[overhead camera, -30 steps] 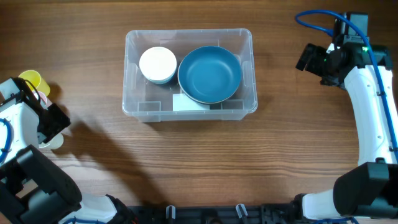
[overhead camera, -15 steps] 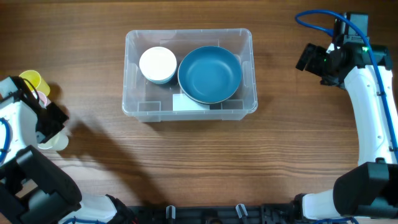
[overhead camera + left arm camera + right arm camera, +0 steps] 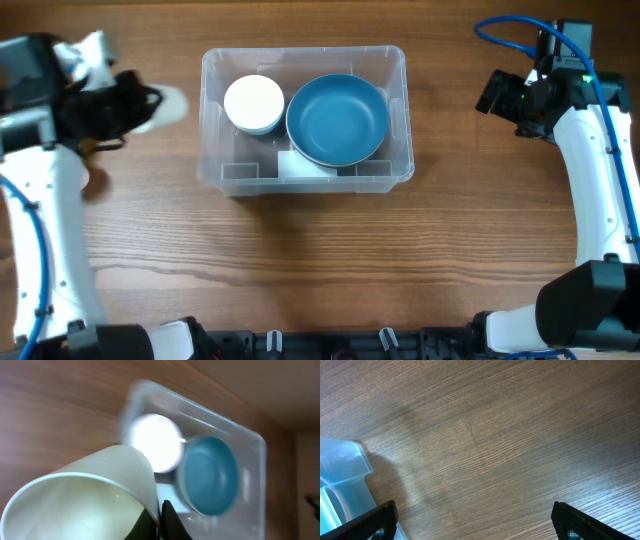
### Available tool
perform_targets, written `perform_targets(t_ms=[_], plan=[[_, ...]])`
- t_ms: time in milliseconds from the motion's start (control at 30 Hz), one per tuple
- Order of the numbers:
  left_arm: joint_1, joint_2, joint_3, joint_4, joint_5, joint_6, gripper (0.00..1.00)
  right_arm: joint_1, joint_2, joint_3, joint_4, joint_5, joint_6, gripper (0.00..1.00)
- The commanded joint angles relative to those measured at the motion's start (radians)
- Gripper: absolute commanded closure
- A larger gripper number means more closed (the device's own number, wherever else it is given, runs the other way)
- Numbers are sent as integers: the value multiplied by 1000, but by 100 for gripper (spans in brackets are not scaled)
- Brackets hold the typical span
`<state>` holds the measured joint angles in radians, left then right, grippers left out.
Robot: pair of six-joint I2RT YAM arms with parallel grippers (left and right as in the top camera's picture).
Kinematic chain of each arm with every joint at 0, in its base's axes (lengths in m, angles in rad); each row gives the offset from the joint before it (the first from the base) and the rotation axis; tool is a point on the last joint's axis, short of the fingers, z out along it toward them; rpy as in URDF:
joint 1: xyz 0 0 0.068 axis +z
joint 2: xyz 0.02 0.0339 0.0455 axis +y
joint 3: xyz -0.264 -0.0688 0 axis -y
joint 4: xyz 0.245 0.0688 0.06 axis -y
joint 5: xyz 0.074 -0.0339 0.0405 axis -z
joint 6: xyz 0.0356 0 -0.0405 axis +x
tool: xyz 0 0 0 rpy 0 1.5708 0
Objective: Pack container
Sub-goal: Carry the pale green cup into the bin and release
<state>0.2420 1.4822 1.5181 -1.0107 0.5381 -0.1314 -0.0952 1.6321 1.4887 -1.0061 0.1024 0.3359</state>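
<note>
The clear container [image 3: 305, 172] sits on the wooden table at centre back. It holds a white bowl [image 3: 253, 104] at left and a blue bowl [image 3: 337, 119] at right, over a white label [image 3: 305, 168]. My left gripper [image 3: 140, 106] is raised just left of the container and shut on the rim of a white cup [image 3: 168, 104], blurred by motion. In the left wrist view the cup [image 3: 85, 497] fills the foreground, its wall pinched between the fingertips, with the container [image 3: 250, 460] beyond. My right gripper [image 3: 497, 95] is open and empty, right of the container.
The container's corner [image 3: 345, 475] shows at the left of the right wrist view, over bare wood. The right arm [image 3: 600, 190] runs down the right side of the table.
My left arm has swung from the near-left table edge up and right toward the container, carrying the white cup. The yellow cup seen earlier at far left is no longer visible. The right arm has not moved.
</note>
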Motion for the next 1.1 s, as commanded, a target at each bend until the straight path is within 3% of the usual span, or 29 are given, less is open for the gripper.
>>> perform_targets(t_ms=[0,67,333,767,1067], plan=[[-192,-29,13,11,-143,53,96,2,-18,5,3,13,5,0],[-305,-21,13,11,-289,56,96,2,-18,5,3,13,5,0],[-563,63,-21,11,-512,74,96,2,-18,5,3,13,5,0],[-607,202,-172,145,-513,72,96,2,-18,5,3,13,5,0],[-624,286,-178,186,-513,72,96,2,-18,5,3,13,5,1]])
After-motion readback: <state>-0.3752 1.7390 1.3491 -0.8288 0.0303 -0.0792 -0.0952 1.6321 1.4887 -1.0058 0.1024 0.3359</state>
